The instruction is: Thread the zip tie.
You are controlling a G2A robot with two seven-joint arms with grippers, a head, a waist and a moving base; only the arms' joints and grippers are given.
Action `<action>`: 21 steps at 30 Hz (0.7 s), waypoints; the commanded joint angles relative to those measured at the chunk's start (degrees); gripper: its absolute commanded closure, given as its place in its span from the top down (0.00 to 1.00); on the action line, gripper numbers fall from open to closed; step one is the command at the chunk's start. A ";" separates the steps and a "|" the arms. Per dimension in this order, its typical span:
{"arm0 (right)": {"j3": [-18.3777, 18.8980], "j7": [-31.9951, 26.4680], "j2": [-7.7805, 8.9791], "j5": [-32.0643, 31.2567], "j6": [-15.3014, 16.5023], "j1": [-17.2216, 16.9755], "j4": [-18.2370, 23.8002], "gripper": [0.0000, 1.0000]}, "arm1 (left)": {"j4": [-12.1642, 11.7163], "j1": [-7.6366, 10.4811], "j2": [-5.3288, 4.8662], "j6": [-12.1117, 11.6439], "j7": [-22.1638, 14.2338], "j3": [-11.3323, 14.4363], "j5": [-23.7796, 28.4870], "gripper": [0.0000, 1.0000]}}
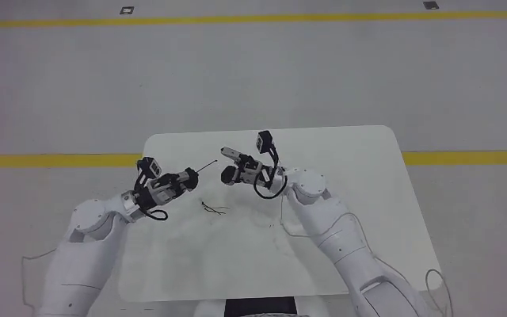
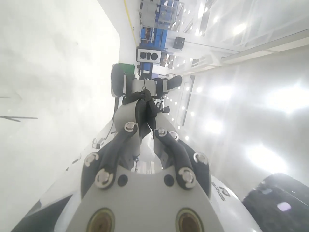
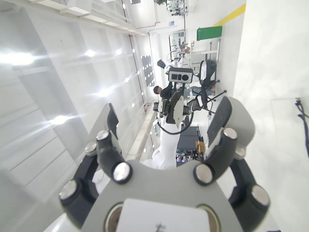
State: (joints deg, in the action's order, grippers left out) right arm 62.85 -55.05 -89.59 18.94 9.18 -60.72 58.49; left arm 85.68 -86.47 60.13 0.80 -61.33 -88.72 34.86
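My left gripper (image 1: 192,176) is shut on one end of a thin black zip tie (image 1: 206,167), which sticks out toward the right gripper above the white table. In the left wrist view its fingers (image 2: 142,112) meet on the tie (image 2: 144,84). My right gripper (image 1: 227,164) stands open just past the tie's free tip, facing the left one, with nothing between its fingers. In the right wrist view the two pads (image 3: 112,117) are spread wide, with the left gripper (image 3: 175,112) farther off between them.
Loose black zip ties (image 1: 212,208) lie on the table (image 1: 348,182) just in front of the two grippers, also seen as dark strands (image 3: 301,112) in the right wrist view. Bare tabletop lies to the right and toward the front.
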 commanded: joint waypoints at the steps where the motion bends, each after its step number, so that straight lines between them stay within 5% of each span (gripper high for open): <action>1: -0.02 -0.70 0.01 0.11 0.10 0.14 -0.18 1.00 | -1.21 0.91 -0.27 0.98 -0.58 -1.00 0.37 0.00; 11: 0.01 -0.38 0.03 0.05 0.07 0.03 -0.17 1.00 | -1.00 0.92 -0.27 1.24 -0.18 -0.51 0.72 0.00; 14: 0.57 -1.78 0.27 2.22 0.73 -0.78 -0.03 1.00 | -2.57 1.99 -0.55 3.99 -4.64 -0.58 3.18 0.00; 21: 0.66 -22.82 0.05 16.07 1.74 3.56 -9.81 1.00 | -10.51 7.66 -1.66 9.81 -18.31 0.47 5.03 0.00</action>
State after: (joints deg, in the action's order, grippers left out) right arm 63.87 -72.93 -89.35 32.50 10.85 -58.03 50.43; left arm 76.19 -79.75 58.63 9.66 -78.21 -88.89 39.88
